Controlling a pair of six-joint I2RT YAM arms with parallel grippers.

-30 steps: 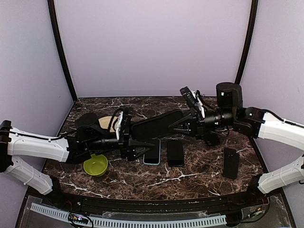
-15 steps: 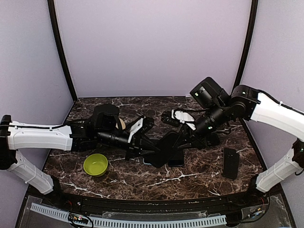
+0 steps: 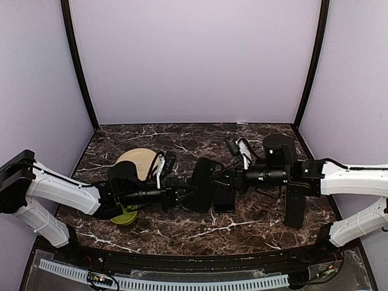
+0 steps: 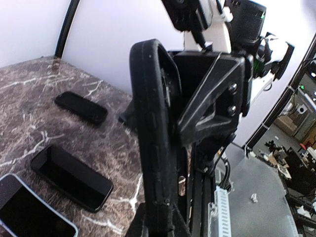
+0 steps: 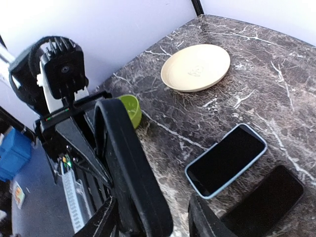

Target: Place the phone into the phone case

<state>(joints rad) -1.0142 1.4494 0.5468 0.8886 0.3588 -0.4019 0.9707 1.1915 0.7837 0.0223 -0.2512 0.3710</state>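
The black phone case [image 3: 203,191] stands on edge above the middle of the table, and my left gripper [image 3: 187,194] is shut on its lower end [image 4: 154,148]. My right gripper [image 3: 223,180] is open, its fingers [image 5: 203,217] straddling the case [image 5: 129,173] with a gap on the right side. A phone with a light blue rim [image 5: 227,160] lies face up on the table below, with a black phone [image 5: 264,202] beside it. Both also show in the left wrist view: the blue-rimmed phone [image 4: 27,217] and the black phone [image 4: 71,177].
A cream plate [image 3: 136,160] and a green bowl [image 3: 123,215] sit on the left, the bowl partly under my left arm. Another dark phone [image 3: 294,206] lies on the right, near my right arm. The marble table [image 3: 182,227] ends at dark corner posts.
My left gripper has closed on the case and my right gripper has opened off it. The case has swung from lying across between the arms to standing on edge, lower down.
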